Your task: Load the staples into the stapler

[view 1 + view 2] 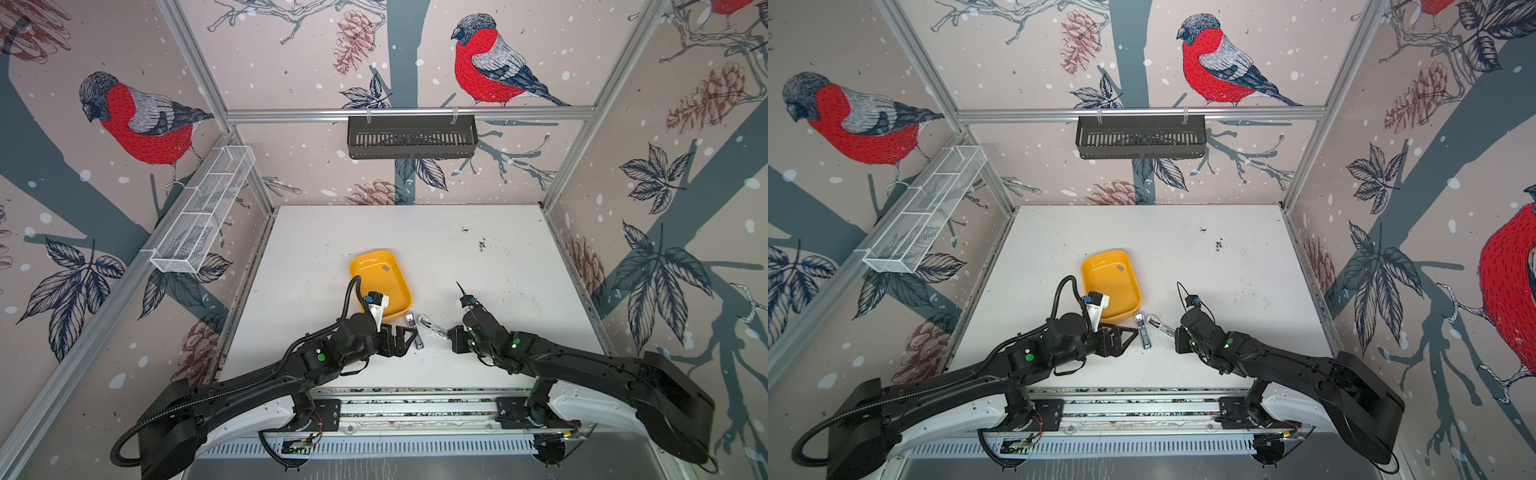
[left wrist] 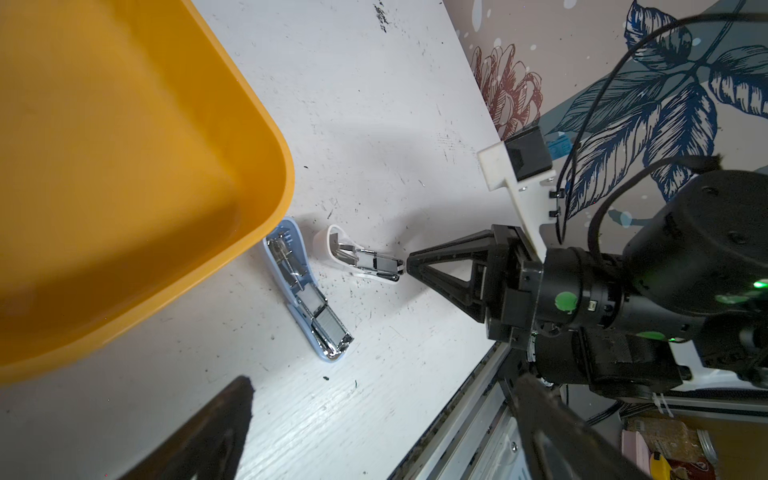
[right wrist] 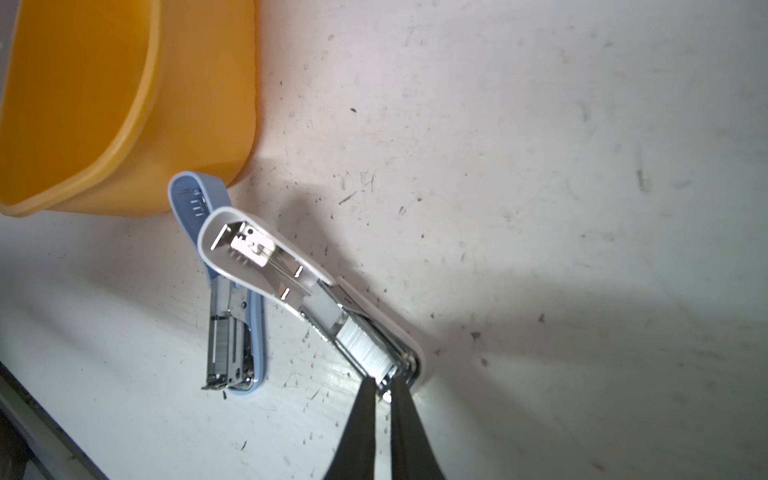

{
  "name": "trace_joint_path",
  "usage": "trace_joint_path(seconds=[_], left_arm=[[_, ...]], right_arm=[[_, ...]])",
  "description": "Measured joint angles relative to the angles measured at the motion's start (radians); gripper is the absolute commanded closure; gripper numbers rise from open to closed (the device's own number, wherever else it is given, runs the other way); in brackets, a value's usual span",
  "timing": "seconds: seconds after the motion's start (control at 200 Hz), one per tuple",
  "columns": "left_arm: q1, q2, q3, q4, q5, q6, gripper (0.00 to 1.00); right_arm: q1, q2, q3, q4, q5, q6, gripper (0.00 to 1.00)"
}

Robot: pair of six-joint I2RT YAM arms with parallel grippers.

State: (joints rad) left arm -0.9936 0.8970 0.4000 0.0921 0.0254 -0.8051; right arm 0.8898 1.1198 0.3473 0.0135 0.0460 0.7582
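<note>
Two little staplers lie open beside the yellow tray: a blue stapler and a white stapler. A strip of staples sits in the white stapler's metal channel. Another strip sits in the blue one. One grey strip lies in the tray. My right gripper is slightly open at the metal end of the white stapler's channel. My left gripper stands open and holds nothing, its fingers at the blue stapler's near end.
Dark specks litter the white table. The tray's near corner touches the blue stapler's far end. A black basket hangs on the back wall and a white wire rack on the left wall. The table's front rail runs close behind both grippers.
</note>
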Motion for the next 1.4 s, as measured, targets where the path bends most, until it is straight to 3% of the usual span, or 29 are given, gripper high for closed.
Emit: trace_joint_path(seconds=[0.535, 0.876, 1.401], left_arm=[[0.000, 0.000, 0.000, 0.000, -0.002, -0.001, 0.02], [0.000, -0.002, -0.002, 0.000, -0.002, -0.001, 0.02], [0.000, -0.011, -0.012, 0.000, -0.002, -0.002, 0.03]], right_arm=[[0.014, 0.005, -0.011, 0.011, -0.008, 0.000, 0.86], [0.006, -0.017, 0.014, -0.035, 0.062, 0.002, 0.86], [0.006, 0.023, 0.030, -0.013, 0.037, 0.026, 0.84]])
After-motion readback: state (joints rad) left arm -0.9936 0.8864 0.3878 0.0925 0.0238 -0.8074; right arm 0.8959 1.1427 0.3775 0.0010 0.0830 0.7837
